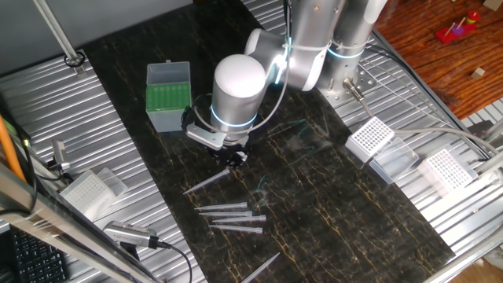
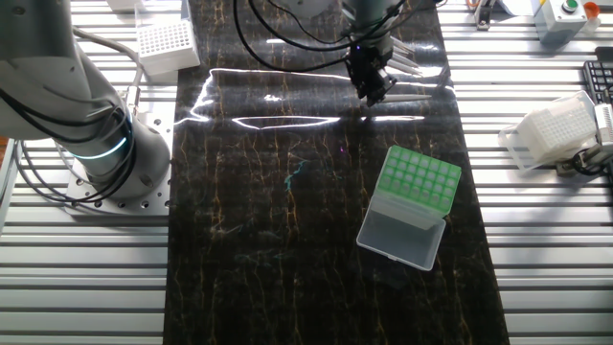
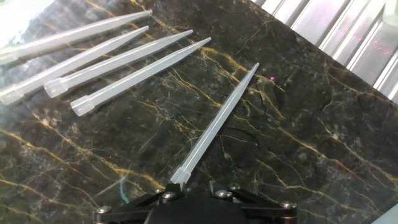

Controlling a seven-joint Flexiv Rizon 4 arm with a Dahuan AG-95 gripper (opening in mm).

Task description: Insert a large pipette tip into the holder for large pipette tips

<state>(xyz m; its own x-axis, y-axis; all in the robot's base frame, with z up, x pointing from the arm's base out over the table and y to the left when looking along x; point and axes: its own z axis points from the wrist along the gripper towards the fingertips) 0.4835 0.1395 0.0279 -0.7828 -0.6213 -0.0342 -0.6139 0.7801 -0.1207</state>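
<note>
light: bright, even, from overhead
glare: white streaks on the glossy dark surface (image 2: 287,120) in the other fixed view
focus: hand view sharp, top-left corner overexposed

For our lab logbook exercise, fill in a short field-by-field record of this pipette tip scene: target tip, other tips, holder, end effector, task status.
Target tip: large pipette tip lying flat on the dark marble table, wide end nearest the end effector
Other tips: five loose tips, four lying side by side and one apart
Holder: green holder, lid open, apart from the tips
End effector: low over the target tip's wide end; finger state not visible
Task status: tip not yet inserted
</note>
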